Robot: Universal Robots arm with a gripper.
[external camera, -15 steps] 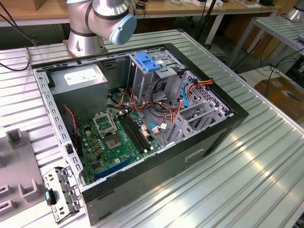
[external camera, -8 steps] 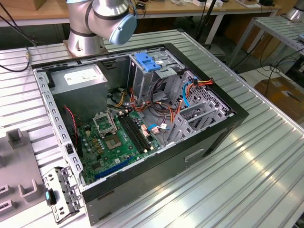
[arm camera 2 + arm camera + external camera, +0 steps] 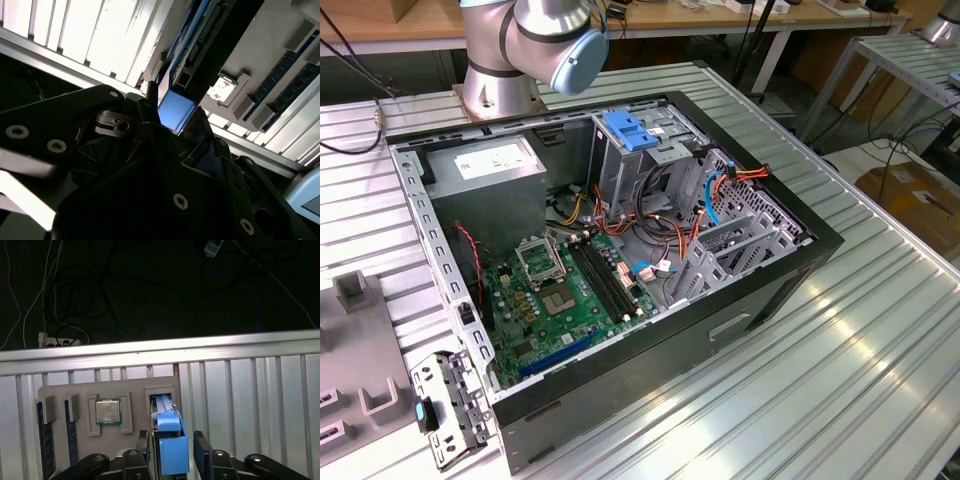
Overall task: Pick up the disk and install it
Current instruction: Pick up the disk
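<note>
The disk (image 3: pixel 172 450) stands on edge in a slot of a grey holder tray (image 3: pixel 131 386), its blue plastic rail end facing the camera in the first wrist view. My gripper (image 3: pixel 171 435) hangs over it, one black finger on each side of the blue end, with a narrow gap at both. It is open and the disk still rests in its slot. In the second wrist view the blue end of the disk (image 3: pixel 175 109) shows between the dark finger parts.
The open computer case (image 3: pixel 760 290) lies on the ribbed aluminium table, with a metal drive cage (image 3: pixel 655 165) and blue latch (image 3: pixel 627 130), grey power supply (image 3: pixel 485 165) and green motherboard (image 3: pixel 570 290). The tray also holds a processor (image 3: pixel 107 411) and memory sticks (image 3: pixel 45 440).
</note>
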